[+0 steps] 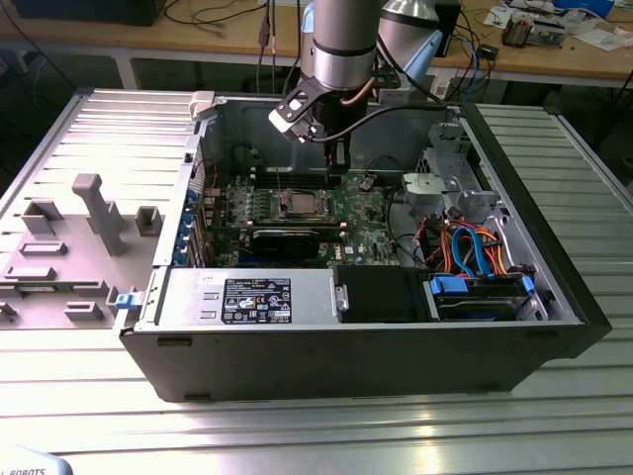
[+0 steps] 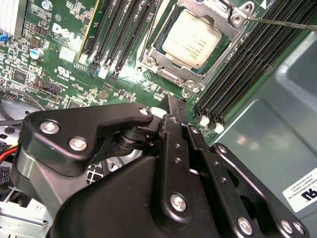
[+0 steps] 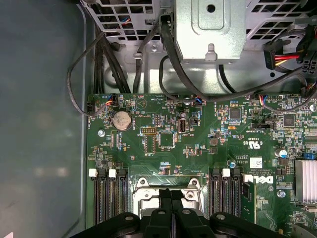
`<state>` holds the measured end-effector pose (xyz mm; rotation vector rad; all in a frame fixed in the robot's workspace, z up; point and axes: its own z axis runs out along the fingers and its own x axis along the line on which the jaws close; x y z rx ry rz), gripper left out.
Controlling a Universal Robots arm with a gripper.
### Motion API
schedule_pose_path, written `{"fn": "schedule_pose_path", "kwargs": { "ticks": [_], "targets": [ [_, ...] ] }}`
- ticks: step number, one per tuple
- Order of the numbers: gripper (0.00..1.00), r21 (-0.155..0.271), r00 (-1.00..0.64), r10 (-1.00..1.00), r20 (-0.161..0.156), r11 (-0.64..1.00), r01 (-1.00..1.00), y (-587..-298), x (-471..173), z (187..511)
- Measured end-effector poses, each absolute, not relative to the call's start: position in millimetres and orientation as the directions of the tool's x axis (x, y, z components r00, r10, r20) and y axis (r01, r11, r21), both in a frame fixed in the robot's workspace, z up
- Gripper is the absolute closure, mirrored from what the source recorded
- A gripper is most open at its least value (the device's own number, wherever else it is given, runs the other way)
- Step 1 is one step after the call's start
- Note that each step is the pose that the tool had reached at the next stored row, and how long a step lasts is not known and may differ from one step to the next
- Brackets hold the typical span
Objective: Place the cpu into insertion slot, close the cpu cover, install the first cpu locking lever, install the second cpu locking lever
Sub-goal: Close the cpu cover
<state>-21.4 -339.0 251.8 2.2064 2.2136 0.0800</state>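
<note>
At the exterior view's left, a grey fixture plate (image 1: 74,233) lies on the table (image 1: 316,426) beside the open case (image 1: 346,346). Toward the middle, the cpu (image 2: 190,38) sits flat in the slot (image 1: 285,198). The cover (image 2: 171,78) lies down over it, its window framing the metal top. So the first two steps look done, and the step in hand is, by my reading, a lever.

One lever (image 2: 285,21) shows in the second wrist view as a thin rod standing out over the memory slots (image 2: 237,74), apparently not hooked. The gripper (image 2: 173,105) hovers above the board (image 3: 163,148), close by the socket. Its jaws are pressed together with nothing between them.

Closed fingers suit pushing. The tip should meet the rod near its free end and press it down and sideways until it hooks. It should stay off the memory slots and the cover's thin edge.

Farther to the exterior view's right, the drive cables (image 1: 475,252) lie well apart from the work.
</note>
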Motion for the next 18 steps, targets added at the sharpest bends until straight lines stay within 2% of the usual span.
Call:
{"fn": "schedule_pose_path", "kwargs": {
  "ticks": [18],
  "targets": [
    [0.89,0.047,-0.004,1.0,0.025,0.003,0.999,-339,-35,238]
  ]
}}
